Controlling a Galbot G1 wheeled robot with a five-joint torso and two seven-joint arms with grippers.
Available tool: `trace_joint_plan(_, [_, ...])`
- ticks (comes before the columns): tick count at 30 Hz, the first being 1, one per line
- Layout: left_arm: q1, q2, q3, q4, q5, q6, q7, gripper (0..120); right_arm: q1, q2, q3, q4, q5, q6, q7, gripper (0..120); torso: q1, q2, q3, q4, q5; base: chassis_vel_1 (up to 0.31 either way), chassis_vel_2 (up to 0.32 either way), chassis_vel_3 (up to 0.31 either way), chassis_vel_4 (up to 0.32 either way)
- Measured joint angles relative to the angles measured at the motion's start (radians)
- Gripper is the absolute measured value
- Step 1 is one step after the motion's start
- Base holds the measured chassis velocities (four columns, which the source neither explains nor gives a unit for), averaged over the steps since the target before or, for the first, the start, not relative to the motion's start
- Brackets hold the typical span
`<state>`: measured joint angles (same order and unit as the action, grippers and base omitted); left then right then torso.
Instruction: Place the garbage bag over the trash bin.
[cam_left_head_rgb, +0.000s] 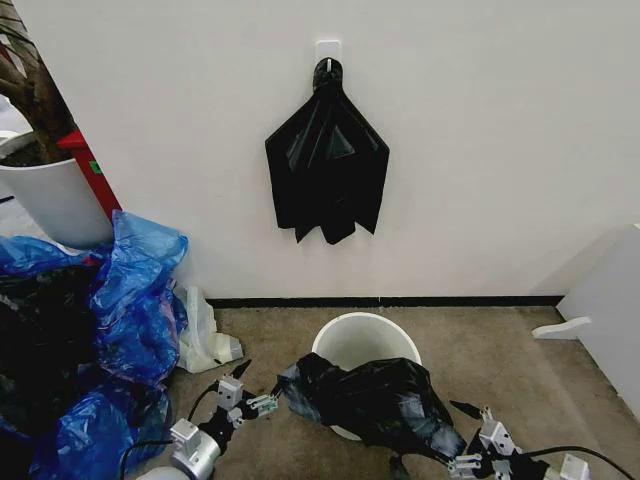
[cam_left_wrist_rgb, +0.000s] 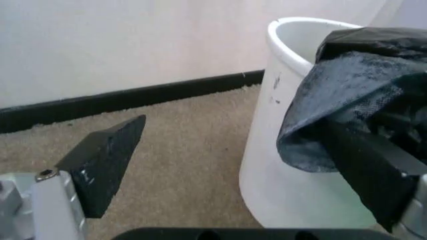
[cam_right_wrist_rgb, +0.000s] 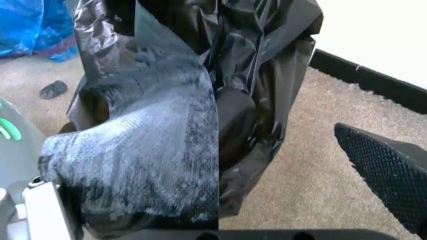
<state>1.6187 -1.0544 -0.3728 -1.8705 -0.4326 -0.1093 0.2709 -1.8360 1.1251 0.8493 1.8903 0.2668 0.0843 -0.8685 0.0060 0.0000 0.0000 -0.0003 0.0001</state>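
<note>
The small white trash bin (cam_left_head_rgb: 352, 338) stands on the carpet near the wall. A glossy black garbage bag (cam_left_head_rgb: 378, 400) lies crumpled over the bin's near rim and front side, while the far half of the mouth is uncovered. My left gripper (cam_left_head_rgb: 262, 383) is open at the bag's left edge. In the left wrist view, one of its fingers (cam_left_wrist_rgb: 370, 172) sits under a fold of the garbage bag (cam_left_wrist_rgb: 347, 90) beside the trash bin (cam_left_wrist_rgb: 280, 165). My right gripper (cam_left_head_rgb: 450, 435) is open at the bag's right lower corner. There the garbage bag (cam_right_wrist_rgb: 173, 125) drapes over one finger, and the other finger (cam_right_wrist_rgb: 387, 170) stands bare.
A bunch of black bags (cam_left_head_rgb: 327, 170) hangs from a wall hook above the bin. Blue plastic bags (cam_left_head_rgb: 135, 290) pile up on the left, in front of a large white planter pot (cam_left_head_rgb: 55, 200). A crumpled white bag (cam_left_head_rgb: 205, 342) lies beside them. White furniture (cam_left_head_rgb: 605, 310) stands at right.
</note>
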Motion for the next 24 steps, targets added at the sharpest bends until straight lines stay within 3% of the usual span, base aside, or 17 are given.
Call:
trace_joint_plan(8, [-0.022,0.013,0.002,0.028,-0.013,0.003,-0.022,100,0.011,0.002,-0.037,-0.004,0.070,-0.008,-0.004,100,0.000,0.000,0.000,0.0000,-0.0002,0.000,0.000,0.000,0.000])
trace_joint_plan(14, [-0.038,0.042,0.002,0.042,-0.038,0.009,-0.020,100,0.031,0.000,-0.051,-0.016,0.136,-0.007,-0.090,100,0.000,0.000,0.000,0.0000,-0.0002,0.000,0.000,0.000,0.000])
trace_joint_plan(19, [-0.033,0.078,-0.013,0.030,-0.125,0.017,0.113,100,0.035,-0.019,-0.052,-0.014,0.242,-0.027,-0.151,100,0.000,0.000,0.000,0.0000,-0.0002,0.000,0.000,0.000,0.000])
trace_joint_plan(24, [-0.023,0.097,-0.040,0.027,-0.181,0.016,0.150,100,0.030,-0.029,-0.035,-0.019,0.293,-0.033,-0.183,100,0.000,0.000,0.000,0.0002,-0.0001,0.000,0.000,0.000,0.000])
